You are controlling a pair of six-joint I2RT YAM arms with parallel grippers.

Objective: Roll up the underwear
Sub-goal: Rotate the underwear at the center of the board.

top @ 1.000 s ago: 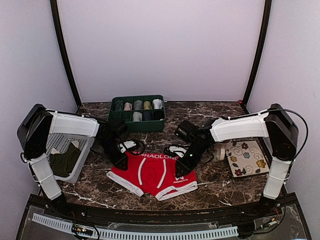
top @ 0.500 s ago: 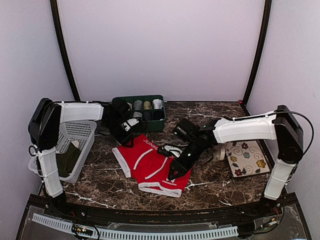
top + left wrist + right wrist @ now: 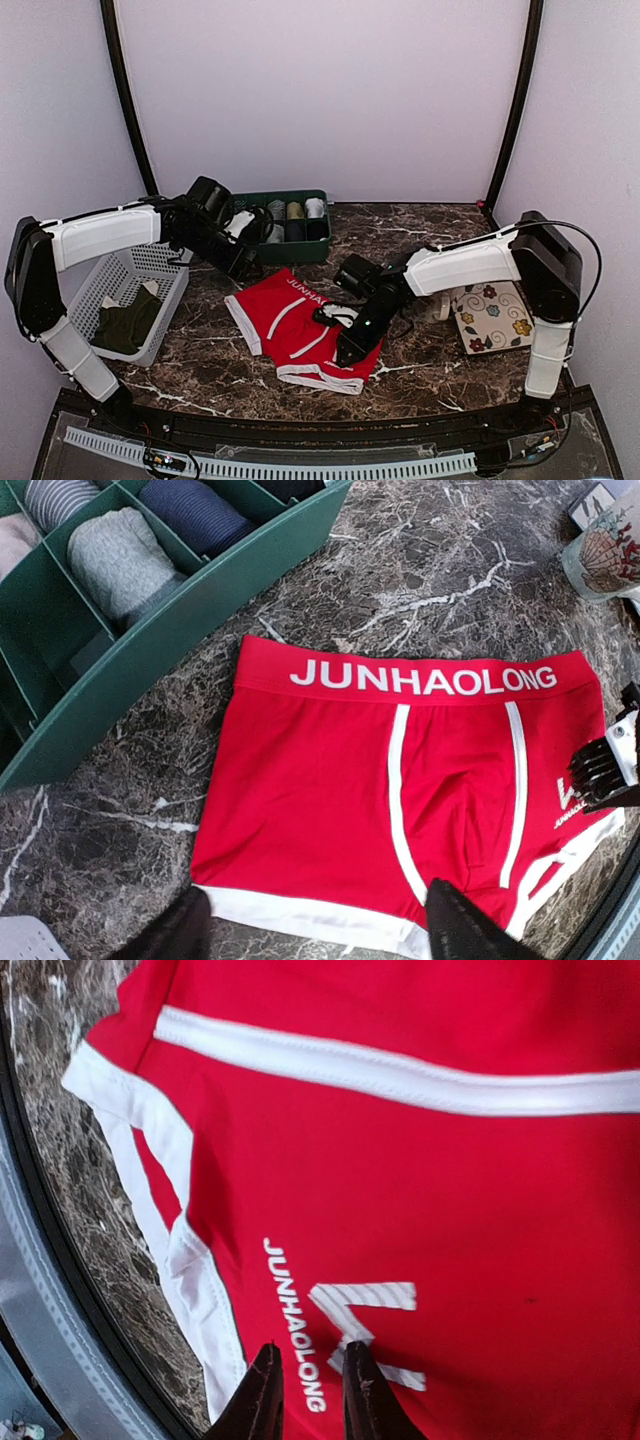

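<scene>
From above, the red boxer briefs (image 3: 295, 320) lie flat on the marble tabletop (image 3: 430, 362) in front of the green divided tray (image 3: 290, 254), with the left gripper (image 3: 240, 262) by the tray's near left corner and the right gripper (image 3: 345, 352) down on one leg of the boxer briefs. The left wrist view shows the left gripper (image 3: 320, 935) spread wide over the hem of the boxer briefs (image 3: 350, 790), holding nothing. In the right wrist view the right gripper (image 3: 313, 1395) is nearly closed, just over the red fabric beside the small white logo (image 3: 365, 1310)

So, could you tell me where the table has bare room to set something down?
Bare marble lies at the back right, beside the green organiser, and at the front on either side of the underwear, towards the white basket and towards the floral tile. The middle is crowded.
</scene>
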